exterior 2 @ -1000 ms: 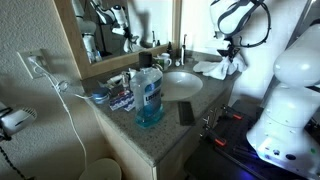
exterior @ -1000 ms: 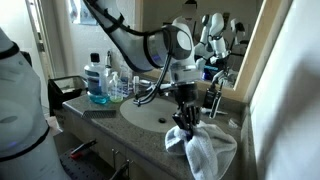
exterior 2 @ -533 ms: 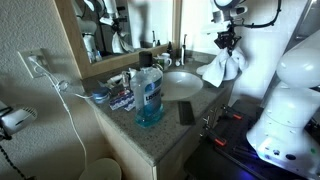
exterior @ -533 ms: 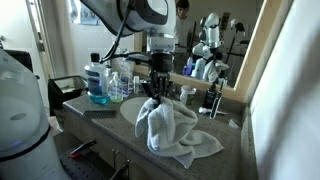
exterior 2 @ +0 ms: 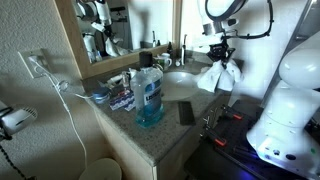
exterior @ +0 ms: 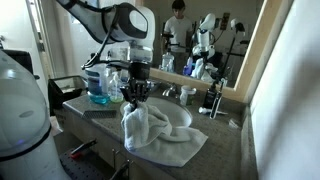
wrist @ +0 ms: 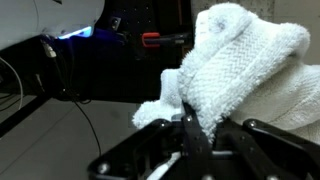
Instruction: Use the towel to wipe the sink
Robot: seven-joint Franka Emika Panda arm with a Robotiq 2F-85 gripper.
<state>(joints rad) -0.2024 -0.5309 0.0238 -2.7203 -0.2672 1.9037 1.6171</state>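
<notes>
— One towel (wrist: 240, 70) is counted, and it is clamped between the jaws of the gripper (wrist: 186, 140); a fold is seen pinched there in the wrist view.

— Where is it held?

— It is hung straight below the gripper, with its loose end draped down to the sink (exterior 2: 178, 86) and over the counter (exterior 2: 150, 135) edge. How much cloth is pressed on the basin cannot be told.

— Which step is judged to be in hand?

— The towel is judged to be placed for a wiping stroke, with the wiping itself hardly begun. Next, the gripper would need to be lowered so that cloth is pressed on the basin, then swept across it. The grip should be kept tight, since a loose towel would be dragged out.

— What else is counted?

— One sink is seen below the gripper. One blue bottle (exterior 2: 148, 97) is stood well to the side of it, with a few smaller bottles beside that, too crowded to be numbered. One mirror (exterior: 200, 30) is set behind everything.
</notes>
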